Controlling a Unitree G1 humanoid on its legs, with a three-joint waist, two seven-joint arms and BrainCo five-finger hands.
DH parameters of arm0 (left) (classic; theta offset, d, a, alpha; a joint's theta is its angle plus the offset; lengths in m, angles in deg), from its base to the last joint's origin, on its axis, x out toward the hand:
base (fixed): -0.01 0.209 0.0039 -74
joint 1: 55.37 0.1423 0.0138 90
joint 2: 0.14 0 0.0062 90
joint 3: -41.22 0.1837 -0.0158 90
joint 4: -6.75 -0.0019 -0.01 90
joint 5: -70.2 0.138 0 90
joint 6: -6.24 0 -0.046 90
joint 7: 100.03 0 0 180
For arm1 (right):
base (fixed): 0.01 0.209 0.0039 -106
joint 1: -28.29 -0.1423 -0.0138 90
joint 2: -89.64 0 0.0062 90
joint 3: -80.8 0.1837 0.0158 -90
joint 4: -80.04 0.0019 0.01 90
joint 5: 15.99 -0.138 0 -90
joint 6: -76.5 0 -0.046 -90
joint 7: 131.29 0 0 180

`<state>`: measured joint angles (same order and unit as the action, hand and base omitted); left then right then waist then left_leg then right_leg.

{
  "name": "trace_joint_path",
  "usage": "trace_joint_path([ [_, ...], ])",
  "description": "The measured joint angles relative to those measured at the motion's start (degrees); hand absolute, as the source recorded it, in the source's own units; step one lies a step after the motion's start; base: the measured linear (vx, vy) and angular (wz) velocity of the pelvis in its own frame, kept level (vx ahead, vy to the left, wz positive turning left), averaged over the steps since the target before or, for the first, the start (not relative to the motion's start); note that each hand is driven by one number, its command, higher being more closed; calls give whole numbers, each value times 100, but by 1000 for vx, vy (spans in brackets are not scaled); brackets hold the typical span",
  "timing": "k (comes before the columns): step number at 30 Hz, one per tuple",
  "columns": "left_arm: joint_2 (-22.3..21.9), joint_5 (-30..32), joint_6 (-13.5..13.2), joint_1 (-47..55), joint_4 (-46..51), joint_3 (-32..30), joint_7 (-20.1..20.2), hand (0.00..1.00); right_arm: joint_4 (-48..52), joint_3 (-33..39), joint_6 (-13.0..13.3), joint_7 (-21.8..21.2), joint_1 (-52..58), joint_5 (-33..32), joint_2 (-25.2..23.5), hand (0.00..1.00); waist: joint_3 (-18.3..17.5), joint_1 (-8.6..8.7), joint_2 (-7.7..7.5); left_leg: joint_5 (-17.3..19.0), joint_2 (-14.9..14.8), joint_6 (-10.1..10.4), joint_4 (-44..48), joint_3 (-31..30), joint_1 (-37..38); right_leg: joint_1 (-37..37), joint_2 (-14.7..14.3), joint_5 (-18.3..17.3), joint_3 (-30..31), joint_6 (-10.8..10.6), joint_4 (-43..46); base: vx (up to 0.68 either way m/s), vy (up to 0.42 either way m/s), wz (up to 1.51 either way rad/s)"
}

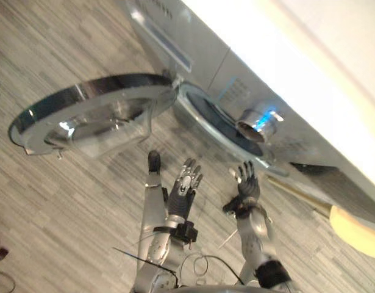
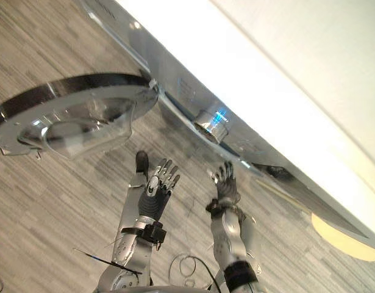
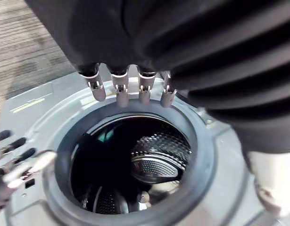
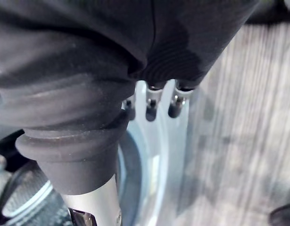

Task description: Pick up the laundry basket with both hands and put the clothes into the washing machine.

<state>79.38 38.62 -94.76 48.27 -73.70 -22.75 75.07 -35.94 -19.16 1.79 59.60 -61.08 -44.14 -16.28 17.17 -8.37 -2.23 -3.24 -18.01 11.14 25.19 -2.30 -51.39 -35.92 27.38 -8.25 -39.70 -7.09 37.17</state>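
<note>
The silver washing machine point(image 1: 205, 67) stands before me with its round door point(image 1: 96, 116) swung wide open to the left. In the left wrist view its drum opening point(image 3: 135, 165) is dark, with perforated metal showing inside. My left hand point(image 1: 184, 186) is raised in front of the opening, fingers point(image 3: 119, 92) straight, holding nothing. My right hand point(image 1: 247, 183) is up beside it, about a hand's width to the right, fingers point(image 4: 152, 108) relaxed and empty. Its fingertips also show in the left wrist view point(image 3: 12, 165) by the drum's rim.
The open door juts out over the grey plank floor point(image 1: 59, 201) at my left. A pale beige rounded thing point(image 1: 358, 229) lies low at the right by the machine. A control knob point(image 1: 257, 122) lit blue sits on the machine's front.
</note>
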Motion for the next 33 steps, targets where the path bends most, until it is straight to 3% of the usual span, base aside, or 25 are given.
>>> trace_joint_path([
  [2,156,169,0,45,-169,-322,151,0,-342,123,-200,-227,398,786,166,0,-91,7,-12,264,-1,-18,141,105,670,738,-41,53,28,-96,-242,149,-5,3],
  [6,328,516,-6,318,-355,-899,299,0,-868,633,-437,-368,841,1661,342,0,-231,13,10,763,-6,-123,410,495,1720,1821,-138,394,243,-321,-937,116,69,-24],
  [9,179,893,2,416,-932,-1579,377,0,-1354,953,-710,-480,1047,2267,449,0,-462,78,42,1104,-48,-310,545,942,2360,2302,-352,722,951,-75,-1450,35,122,-44],
  [11,140,1189,70,418,-1474,-2173,345,0,-1613,988,-850,-633,1037,2564,421,0,-520,134,19,1152,-113,-357,565,1190,2894,2090,-592,-148,1936,-438,452,4,3,-27],
  [13,-31,1246,147,575,-1765,-2393,324,0,-1909,1060,-880,-720,940,2679,479,0,-754,102,68,1202,-90,-302,542,1266,3135,2193,-856,-302,2232,-530,358,-37,-32,-39],
  [14,-281,1253,162,734,-1973,-2568,251,0,-2302,1077,-933,-727,746,2717,509,0,-1041,-55,172,1109,-80,-332,112,1397,3300,2487,-1075,-485,2335,-723,-203,-30,-51,-50],
  [15,-442,1252,161,791,-2024,-2670,222,0,-2400,1053,-970,-725,659,2744,501,0,-1071,-60,123,930,-46,-336,-73,1511,3424,2530,-1105,-704,2414,-809,-61,2,-137,-17],
  [16,-551,1250,174,810,-2221,-2829,176,0,-2492,1006,-985,-731,569,2828,502,0,-1097,-46,19,592,153,-330,-404,1492,3532,2670,-1084,-1056,2388,-468,-322,0,-182,16],
  [17,-626,1208,180,802,-2342,-2888,110,0,-2546,979,-993,-731,509,2873,544,0,-1185,-28,-64,444,231,-320,-561,1484,3513,2692,-1092,-1150,2378,-331,-544,-117,-244,31],
  [18,-898,1161,213,756,-2717,-3069,8,0,-2723,933,-1030,-717,180,2893,831,0,-1198,-52,256,-110,219,-286,-1210,1334,3516,2681,-1346,-1034,2222,-135,-908,-163,-164,26],
  [19,-936,1123,220,752,-2834,-3122,-30,0,-2718,934,-1036,-709,80,2898,919,0,-1210,-34,330,-328,218,-273,-1445,1319,3551,2661,-1374,-1008,2166,-90,-925,-190,-133,28],
  [20,-929,1055,236,758,-2939,-3169,-55,0,-2723,938,-1053,-706,17,2915,995,0,-1196,-20,364,-586,231,-251,-1643,1308,3598,2655,-1382,-986,2152,-52,-927,-211,-129,40],
  [21,-929,897,259,752,-3121,-3423,-139,0,-2716,969,-1081,-708,-50,2990,1098,0,-1222,10,330,-1504,350,-262,-2102,1132,3620,2682,-1336,-864,2031,129,-1100,-201,-122,40],
  [22,-933,840,281,730,-3126,-3530,-159,0,-2715,1002,-1083,-713,-25,3013,1136,0,-1224,16,224,-1748,395,-170,-2213,1023,3581,2700,-1301,-755,1911,216,-1248,-225,-116,34],
  [23,-935,729,312,744,-3128,-3710,-175,0,-2713,1135,-1108,-712,-90,3068,1127,0,-1197,-2,166,-1259,446,-164,-1467,1011,3505,2766,-1241,-545,1880,298,-1480,-145,-33,12],
  [24,-937,703,327,762,-3128,-3788,-179,0,-2704,1205,-1122,-710,-90,3084,1139,0,-1213,-1,157,-871,495,-287,-1010,1017,3507,2811,-1226,-422,1884,278,-1617,-191,-8,-6],
  [25,-940,678,327,776,-3127,-3897,-178,0,-2706,1372,-1139,-693,-70,3097,1175,0,-1243,11,188,-215,540,-376,-256,1017,3625,2906,-1231,-202,1906,283,-1901,-205,50,-9],
  [26,-943,633,326,752,-3119,-3996,-179,0,-2719,1561,-1153,-682,-39,3098,1164,0,-1252,91,209,169,548,-307,205,990,3826,2990,-1246,9,1899,263,-2167,-190,82,-4],
  [27,-944,623,327,751,-3107,-4027,-182,0,-2720,1645,-1166,-680,-19,3099,1152,0,-1266,141,223,269,556,-277,286,935,3950,3050,-1251,109,1871,240,-2293,-126,125,17],
  [29,-940,622,353,694,-3003,-4067,-264,0,-2935,2116,-1235,-672,128,3103,1180,0,-1453,323,432,502,720,-131,-567,499,4425,3088,-1298,530,1635,104,-2770,-123,207,39],
  [33,-893,693,376,381,-2696,-4390,-426,0,-3315,2502,-1445,-659,390,3173,974,0,-1468,581,427,543,1015,-172,-1623,55,4632,3272,-1146,933,1129,-60,-3140,-144,205,70],
])
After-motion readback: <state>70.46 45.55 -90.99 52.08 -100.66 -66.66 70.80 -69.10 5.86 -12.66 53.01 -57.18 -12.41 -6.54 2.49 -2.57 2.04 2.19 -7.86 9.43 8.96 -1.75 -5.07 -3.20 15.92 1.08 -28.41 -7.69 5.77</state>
